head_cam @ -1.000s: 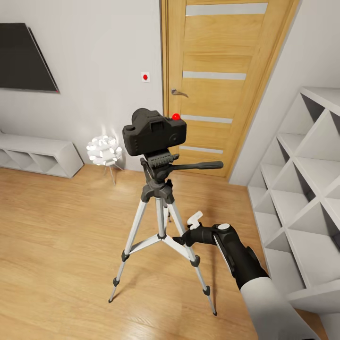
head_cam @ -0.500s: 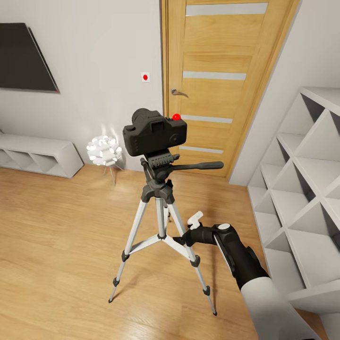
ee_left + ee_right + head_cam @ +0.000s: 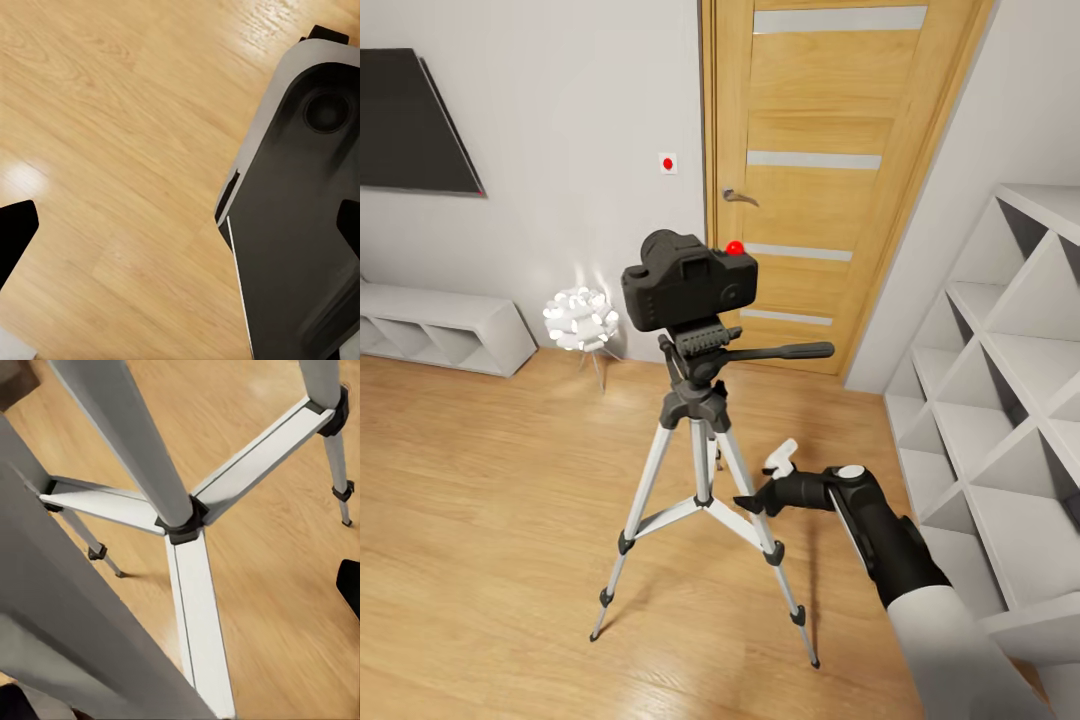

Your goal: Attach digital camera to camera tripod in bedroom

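Bright even light, sharp renders, soft glare on the floor (image 3: 19,176).

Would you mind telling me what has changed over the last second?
The right claw has drawn back slightly from the camera tripod, to the right, holding nothing. The digital camera stays seated on the tripod head; door and shelves are unchanged.

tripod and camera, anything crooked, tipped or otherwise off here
Nothing stands out. The silver three-legged camera tripod stands upright, feet spread on the wood floor, and the chunky black digital camera sits level on its head.
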Motion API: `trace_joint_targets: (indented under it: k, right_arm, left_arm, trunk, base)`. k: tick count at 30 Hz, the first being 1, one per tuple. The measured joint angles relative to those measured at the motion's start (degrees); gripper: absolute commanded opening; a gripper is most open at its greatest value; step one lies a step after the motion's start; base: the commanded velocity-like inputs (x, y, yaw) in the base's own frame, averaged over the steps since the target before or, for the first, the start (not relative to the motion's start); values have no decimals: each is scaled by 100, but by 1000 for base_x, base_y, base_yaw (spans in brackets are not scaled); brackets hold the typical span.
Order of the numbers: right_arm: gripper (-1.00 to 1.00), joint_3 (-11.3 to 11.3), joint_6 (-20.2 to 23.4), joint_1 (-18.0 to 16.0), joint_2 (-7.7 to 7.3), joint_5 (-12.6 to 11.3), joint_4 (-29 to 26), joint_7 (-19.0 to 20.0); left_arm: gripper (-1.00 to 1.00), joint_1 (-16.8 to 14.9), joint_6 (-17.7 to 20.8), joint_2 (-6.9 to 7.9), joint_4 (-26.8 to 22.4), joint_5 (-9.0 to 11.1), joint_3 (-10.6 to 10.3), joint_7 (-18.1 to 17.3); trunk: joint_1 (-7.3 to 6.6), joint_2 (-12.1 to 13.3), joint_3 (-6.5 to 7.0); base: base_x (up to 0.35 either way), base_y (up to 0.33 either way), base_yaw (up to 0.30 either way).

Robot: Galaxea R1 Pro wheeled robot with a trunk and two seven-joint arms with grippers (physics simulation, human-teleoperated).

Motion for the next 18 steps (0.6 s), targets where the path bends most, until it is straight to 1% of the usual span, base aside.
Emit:
trace_joint_targets:
  k: [2, 5, 7, 12, 13, 18]
  right_arm:
    - [100, 3, 46, 0, -88, 13, -198, 225]
    - [100, -6, 191, 0, -154, 20, -359, 411]
    - [100, -9, 392, 1, -211, 16, -480, 544]
    - [100, -12, 626, 3, -326, -4, -603, 730]
    - [100, -12, 668, 2, -372, -10, -626, 809]
    - [100, -12, 722, 1, -461, -17, -659, 1049]
  left_arm:
    - [100, 0, 0, 0, 0, -1, 1, 0]
    - [100, 0, 0, 0, 0, -1, 2, 0]
    - [100, 0, 0, 0, 0, -1, 2, 0]
    - [100, 0, 0, 0, 0, 0, 3, 0]
    - [100, 0, 0, 0, 0, -1, 3, 0]
    - [100, 0, 0, 0, 0, 0, 1, 0]
  trunk:
    - [0, 0, 0]
    - [0, 0, 0]
    - [0, 0, 0]
    - [0, 0, 0]
    - [0, 0, 0]
    - [0, 0, 0]
  base:
    - [0, 0, 0]
    - [0, 0, 0]
    - [0, 0, 0]
    - [0, 0, 0]
    - [0, 0, 0]
    - [0, 0, 0]
